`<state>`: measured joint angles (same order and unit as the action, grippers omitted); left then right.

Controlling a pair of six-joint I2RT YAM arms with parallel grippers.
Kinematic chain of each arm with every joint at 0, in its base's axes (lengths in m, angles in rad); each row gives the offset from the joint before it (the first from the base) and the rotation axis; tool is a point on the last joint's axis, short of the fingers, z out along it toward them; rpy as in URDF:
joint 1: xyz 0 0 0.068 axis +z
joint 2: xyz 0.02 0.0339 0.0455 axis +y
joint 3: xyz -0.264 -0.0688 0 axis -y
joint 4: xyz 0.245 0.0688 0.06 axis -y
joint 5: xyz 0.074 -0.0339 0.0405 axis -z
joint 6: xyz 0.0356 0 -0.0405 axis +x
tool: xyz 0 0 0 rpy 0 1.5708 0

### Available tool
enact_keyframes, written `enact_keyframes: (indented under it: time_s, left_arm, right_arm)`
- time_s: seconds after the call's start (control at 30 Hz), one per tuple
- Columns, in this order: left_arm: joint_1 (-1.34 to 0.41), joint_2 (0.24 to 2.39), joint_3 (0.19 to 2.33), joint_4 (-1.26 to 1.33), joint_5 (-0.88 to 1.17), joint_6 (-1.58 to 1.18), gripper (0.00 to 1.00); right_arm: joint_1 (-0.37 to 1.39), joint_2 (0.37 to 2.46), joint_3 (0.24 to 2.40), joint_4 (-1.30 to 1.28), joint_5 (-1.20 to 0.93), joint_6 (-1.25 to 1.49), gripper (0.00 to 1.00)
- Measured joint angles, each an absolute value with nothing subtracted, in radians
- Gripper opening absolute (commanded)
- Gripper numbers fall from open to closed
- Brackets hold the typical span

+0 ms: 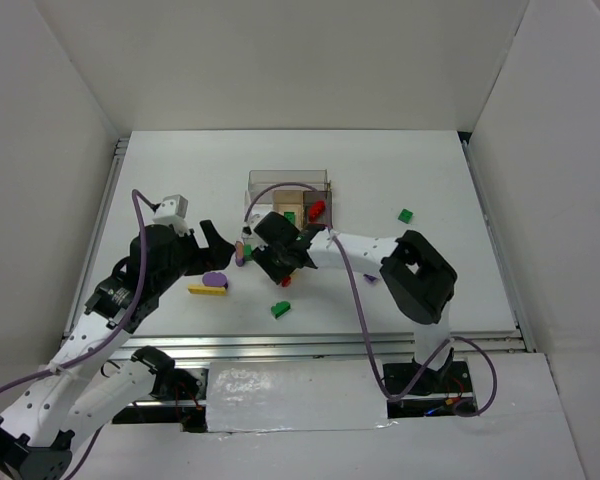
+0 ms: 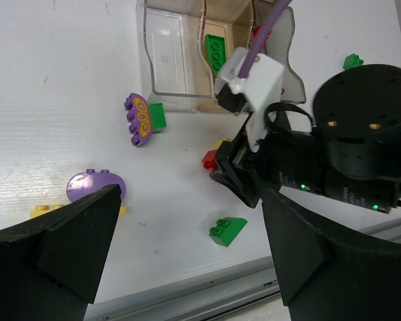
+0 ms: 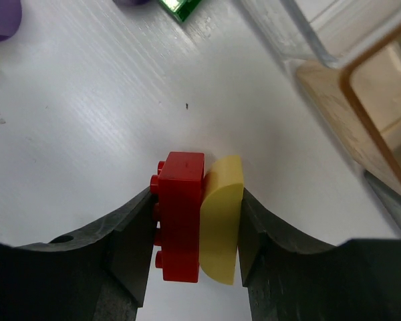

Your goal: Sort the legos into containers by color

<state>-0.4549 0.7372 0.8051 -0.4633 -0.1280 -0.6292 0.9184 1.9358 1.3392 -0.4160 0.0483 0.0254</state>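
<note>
The legos [image 3: 180,214] are glossy plastic, the containers [image 2: 167,60] clear plastic, the table [image 3: 87,134] matt.

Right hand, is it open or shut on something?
Shut: the right hand clamps a red brick and yellow rounded piece side by side.

In my right wrist view, my fingers [image 3: 130,254] covered the lower sides of the red brick [image 3: 180,214] and yellow piece [image 3: 222,221]. A purple piece [image 3: 0,17] at upper left and a green brick [image 3: 180,8] at the top were cropped. In my left wrist view, my finger [image 2: 60,247] hid most of a yellow brick [image 2: 43,210] at lower left.
</note>
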Motion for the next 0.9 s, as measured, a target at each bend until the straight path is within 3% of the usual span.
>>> enact_keyframes:
  time_s: [0.3,0.53,0.9]
  left_arm:
    - [-0.455,0.726,0.794,-0.408,-0.044,-0.636,1.0]
    - [-0.456,0.745,0.72,-0.156,0.223,-0.752,1.0]
    - [-0.507,0.889,0.662,0.179,0.461,-0.953,0.96]
  right_arm:
    - [0.918,1.576,1.176,-0.373,0.053,0.08,0.33]
    - [0.925,1.166,0.946,-0.217,-0.094,0.114,0.33]
    - [0.925,1.117,0.923,-0.187,-0.155,0.138,0.34]
